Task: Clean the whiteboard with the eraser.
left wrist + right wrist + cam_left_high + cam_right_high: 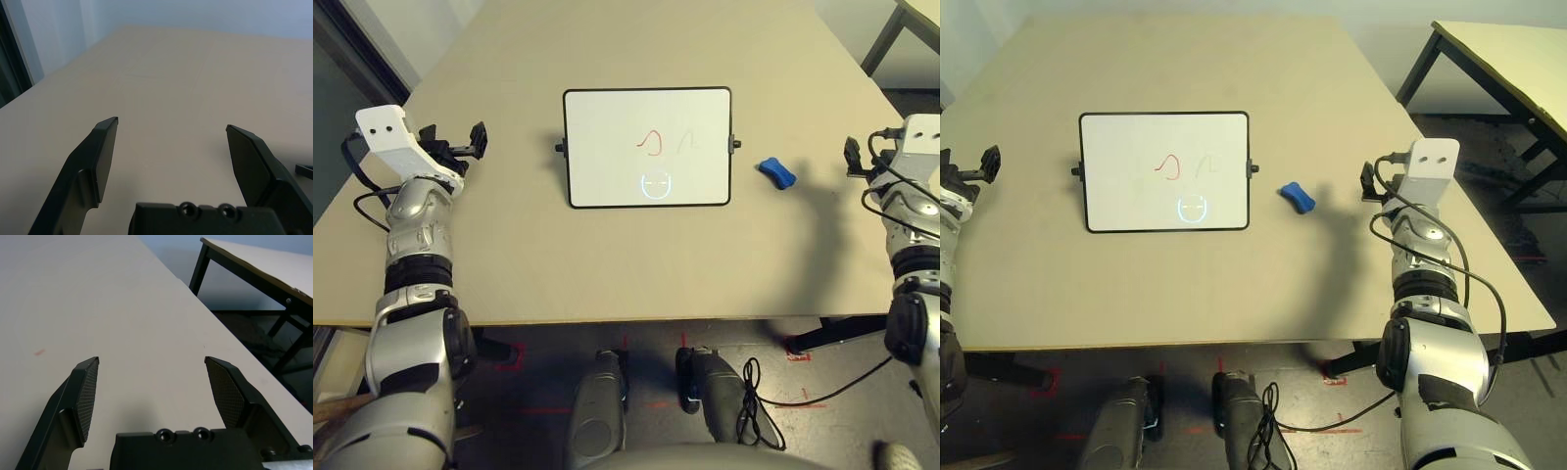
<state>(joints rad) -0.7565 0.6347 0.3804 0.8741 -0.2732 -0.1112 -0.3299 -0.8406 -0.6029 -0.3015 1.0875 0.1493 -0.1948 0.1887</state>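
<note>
One table [607, 274], tan, bearing all below. One whiteboard [607, 176], black-framed, flat at centre, marked with a red squiggle [652, 143] and a grey one [686, 142]. Two grippers: left gripper [171, 128] off the board's left side, fingers wide apart, empty; right gripper [151, 363] at the table's right edge, fingers wide apart, empty. One eraser [776, 172], blue, just right of the whiteboard, apart from both grippers.

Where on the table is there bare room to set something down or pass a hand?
Bare table lies between the whiteboard and the near edge, beyond the board to the far edge, and between the board and the left gripper. It is tighter on the right, where the eraser lies between the board and the right gripper.
</note>
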